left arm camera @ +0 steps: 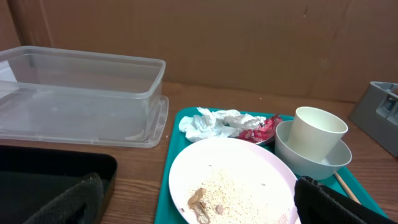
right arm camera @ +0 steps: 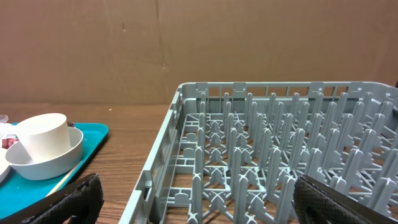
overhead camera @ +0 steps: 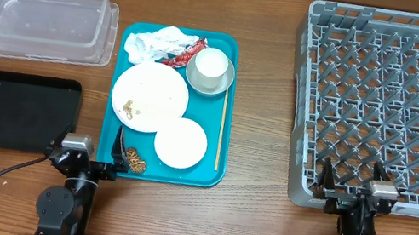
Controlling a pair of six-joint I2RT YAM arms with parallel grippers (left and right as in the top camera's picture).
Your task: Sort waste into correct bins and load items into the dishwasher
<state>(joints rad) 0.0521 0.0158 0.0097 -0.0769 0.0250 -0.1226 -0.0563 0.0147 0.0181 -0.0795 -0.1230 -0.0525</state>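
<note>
A teal tray (overhead camera: 211, 148) holds a large white plate with food crumbs (overhead camera: 149, 95), a small white plate (overhead camera: 181, 143), a white cup (overhead camera: 211, 63) standing in a white bowl (overhead camera: 208, 82), crumpled white tissue (overhead camera: 153, 42), a red wrapper (overhead camera: 184, 54), a wooden chopstick (overhead camera: 221, 132) and a food scrap (overhead camera: 133, 160). The grey dish rack (overhead camera: 393, 107) is at right. My left gripper (overhead camera: 86, 158) is open and empty at the tray's near-left corner. My right gripper (overhead camera: 350, 191) is open and empty at the rack's near edge. The left wrist view shows the plate (left arm camera: 233, 180), cup (left arm camera: 316, 134) and tissue (left arm camera: 211, 123).
A clear plastic bin (overhead camera: 42, 14) stands at the back left, its lid under it. A black tray (overhead camera: 16, 109) lies at the front left. Cardboard runs along the back edge. The right wrist view shows the rack (right arm camera: 273, 155) and cup (right arm camera: 45, 135).
</note>
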